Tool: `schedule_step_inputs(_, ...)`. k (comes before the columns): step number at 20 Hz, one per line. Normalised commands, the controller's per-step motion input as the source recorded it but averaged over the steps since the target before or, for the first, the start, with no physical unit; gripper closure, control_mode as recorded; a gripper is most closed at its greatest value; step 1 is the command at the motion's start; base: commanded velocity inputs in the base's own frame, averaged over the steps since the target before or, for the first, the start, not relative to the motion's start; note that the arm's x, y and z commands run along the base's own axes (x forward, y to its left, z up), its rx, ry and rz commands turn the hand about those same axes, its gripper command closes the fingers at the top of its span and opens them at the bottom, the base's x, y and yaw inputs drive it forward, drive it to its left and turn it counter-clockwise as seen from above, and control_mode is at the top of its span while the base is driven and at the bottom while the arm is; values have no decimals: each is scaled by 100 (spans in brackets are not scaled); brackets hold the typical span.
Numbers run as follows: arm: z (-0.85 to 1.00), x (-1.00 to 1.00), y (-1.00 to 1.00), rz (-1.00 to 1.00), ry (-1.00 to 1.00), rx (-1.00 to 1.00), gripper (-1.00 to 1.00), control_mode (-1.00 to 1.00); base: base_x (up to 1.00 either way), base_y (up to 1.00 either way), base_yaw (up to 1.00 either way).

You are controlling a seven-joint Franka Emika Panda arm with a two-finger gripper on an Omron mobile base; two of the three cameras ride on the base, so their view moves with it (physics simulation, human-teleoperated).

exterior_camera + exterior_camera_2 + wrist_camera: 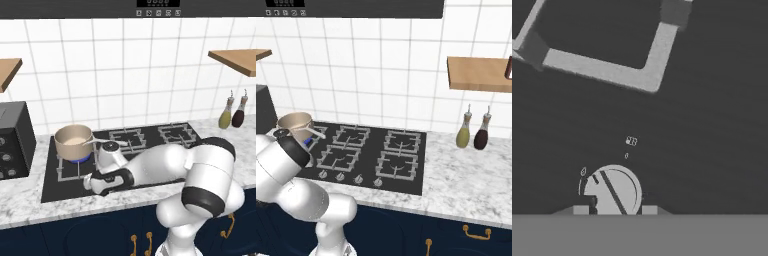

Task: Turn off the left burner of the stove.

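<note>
Straddling a silver knob [614, 190] on the stove [712, 125] — gripper [615, 210] open, tips either side.

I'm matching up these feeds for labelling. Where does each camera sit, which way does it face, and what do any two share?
Left base view: behind the arm's left, facing the stove; arm lower right, pot on the left burner.
Right base view: behind its right, facing the same stove; arm lower left.
Hand view: on the hand, looking down at a knob between the gripper tips.
Both base views share the stove, pot and two bottles.
</note>
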Motion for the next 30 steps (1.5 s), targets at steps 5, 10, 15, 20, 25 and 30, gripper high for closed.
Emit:
schedule_step_inputs(5,-10,0,-47,-63,0,18,100,-100,0,0,0)
schedule_step_inputs(10,-12,0,-59,-71,0,18,100,-100,0,0,0)
schedule_step_inputs(15,-17,2,-74,-77,0,21,100,-100,0,0,0)
schedule_step_inputs(20,-24,17,-63,-82,0,19,100,-100,0,0,0)
schedule_step_inputs(25,-18,31,-35,-84,3,17,100,-100,0,0,0)
schedule_step_inputs(30,-17,0,-48,-89,21,25,100,-100,0,0,0)
